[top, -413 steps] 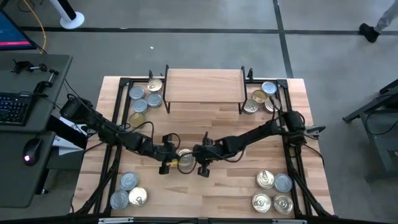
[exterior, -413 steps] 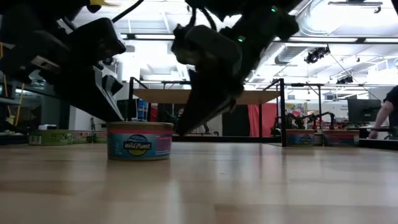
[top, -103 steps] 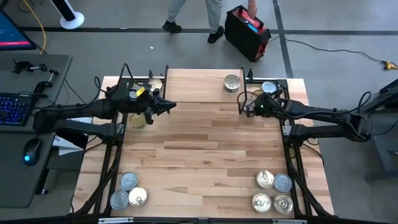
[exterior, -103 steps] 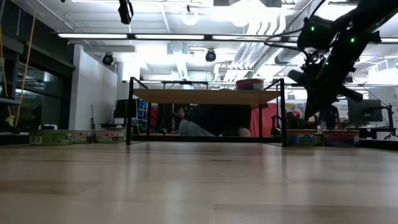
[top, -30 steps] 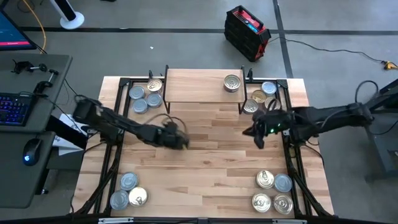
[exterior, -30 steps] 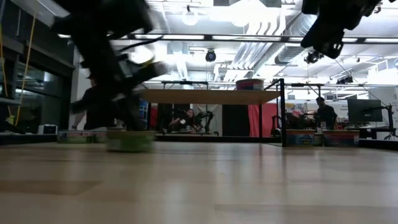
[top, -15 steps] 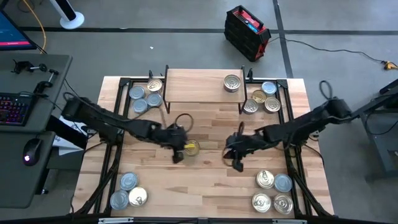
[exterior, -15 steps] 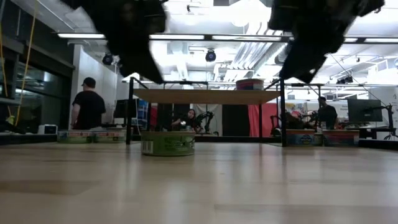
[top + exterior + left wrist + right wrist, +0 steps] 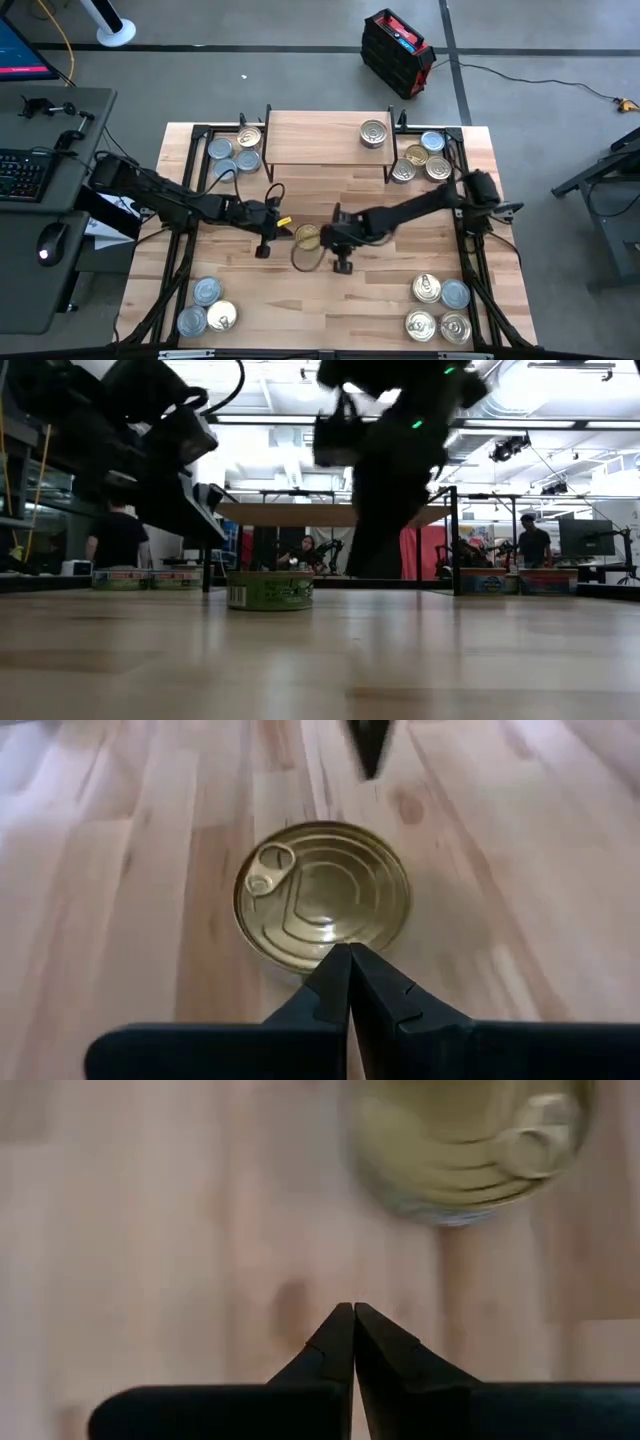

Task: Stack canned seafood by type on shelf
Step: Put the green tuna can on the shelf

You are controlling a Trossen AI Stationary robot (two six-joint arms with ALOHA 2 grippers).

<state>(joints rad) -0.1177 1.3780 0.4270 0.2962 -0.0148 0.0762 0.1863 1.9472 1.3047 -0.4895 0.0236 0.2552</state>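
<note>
Pretty early days on this one, I'd say. The shelf (image 9: 320, 135) has just one tin (image 9: 373, 132) on it, near its right end, so no real stack going there yet. The rest of the tins sit down on the table (image 9: 330, 310): a bunch at the back left (image 9: 232, 155), another at the back right (image 9: 420, 160), three at the front left (image 9: 205, 308) and four at the front right (image 9: 438, 305). One gold-lid tin (image 9: 307, 237) sits alone mid-table, with green sides in the low view. The left hand (image 9: 268, 232) is just beside it on one side, the right hand (image 9: 338, 245) close on the other, and both are pinched fully closed, gripping nothing. So that tin looks next in line, and nearly everything is left to do.
</note>
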